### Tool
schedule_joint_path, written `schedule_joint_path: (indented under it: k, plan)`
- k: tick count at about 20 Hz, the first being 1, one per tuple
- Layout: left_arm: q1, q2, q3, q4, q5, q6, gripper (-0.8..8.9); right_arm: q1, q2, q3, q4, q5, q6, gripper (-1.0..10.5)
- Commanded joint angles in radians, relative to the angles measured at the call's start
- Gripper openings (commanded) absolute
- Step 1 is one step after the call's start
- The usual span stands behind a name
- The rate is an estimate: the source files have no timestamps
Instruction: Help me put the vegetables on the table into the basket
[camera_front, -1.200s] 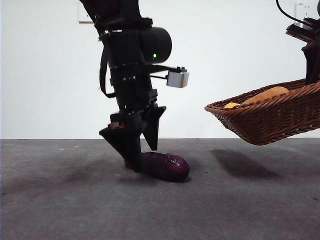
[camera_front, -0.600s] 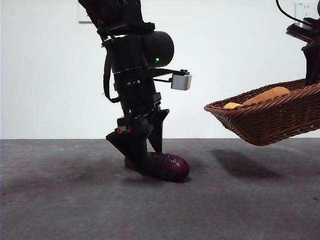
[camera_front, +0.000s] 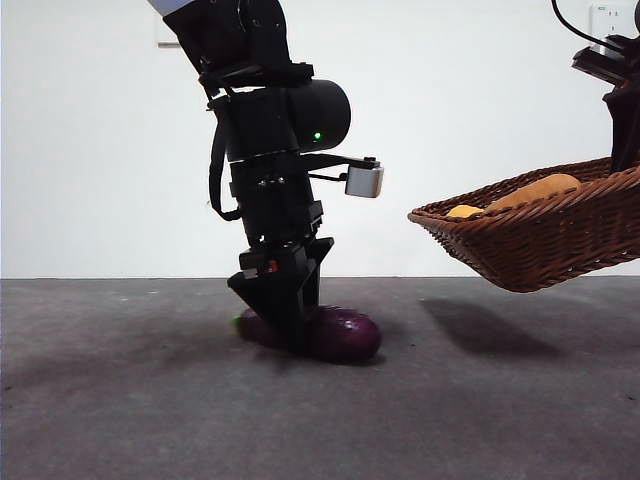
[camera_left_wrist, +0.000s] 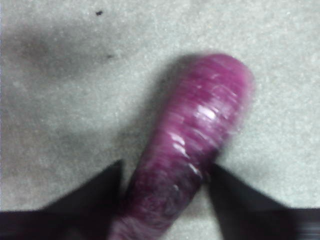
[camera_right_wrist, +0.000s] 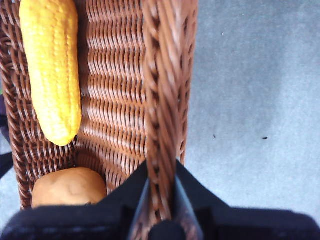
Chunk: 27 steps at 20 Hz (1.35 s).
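The glossy purple eggplant lies on the dark grey table. My left gripper stands low over its stem half, open, with one black jaw close on each side. At the right, my right gripper is shut on the braided rim of the brown wicker basket, holding it tilted clear above the table. Inside the basket lie the yellow corn cob and the tan potato.
A white wall with two sockets closes off the far side. The basket's shadow falls on the table under it, to the right of the eggplant. Bare table stretches in front of and to the left of the left arm.
My left gripper has shifted right along the eggplant and sunk lower, its jaws now straddling the body. The eggplant has turned a little, its stem end swinging out to the left; the basket and the right arm have stayed put.
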Motion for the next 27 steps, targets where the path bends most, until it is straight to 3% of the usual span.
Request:
schedule_joint_path:
  k: [1,3,7,9,11,13,15,18,20,27]
  plan:
    - [-0.003,0.009,-0.003,-0.002,0.004,-0.025,-0.06,0.003,-0.008,0.003,0.004,-0.014,-0.009,-0.2]
    - [-0.009,0.003,0.021,-0.044,0.007,-0.117,-0.06,0.003,-0.008,0.003,0.006,-0.014,-0.008,-0.2]
    - [-0.016,-0.005,0.169,-0.127,0.008,-0.428,-0.06,0.003,-0.008,0.003,0.011,-0.014,0.006,-0.2]
    - [-0.011,-0.005,0.283,-0.191,-0.08,-0.548,-0.06,0.003,-0.007,0.003,0.005,-0.011,0.027,-0.2]
    - [0.01,-0.005,0.415,-0.274,-0.158,-0.773,-0.05,0.004,-0.008,0.003,-0.004,-0.011,0.046,-0.2]
    - [0.032,-0.005,0.525,-0.351,-0.135,-1.004,-0.05,0.01,-0.007,0.003,-0.024,-0.011,0.053,-0.2]
    - [0.055,-0.005,0.608,-0.407,0.006,-1.14,-0.05,0.037,-0.007,0.003,-0.055,-0.011,0.053,-0.2]
    - [0.061,-0.005,0.641,-0.408,0.318,-1.233,-0.05,0.102,-0.007,0.003,-0.066,-0.012,0.056,-0.2]
    - [0.057,-0.005,0.64,-0.428,0.44,-1.24,-0.05,0.156,-0.007,0.003,-0.057,-0.021,0.073,-0.2]
    - [0.034,-0.005,0.639,-0.447,0.42,-1.271,-0.05,0.282,-0.008,0.003,-0.02,-0.218,0.072,-0.2]
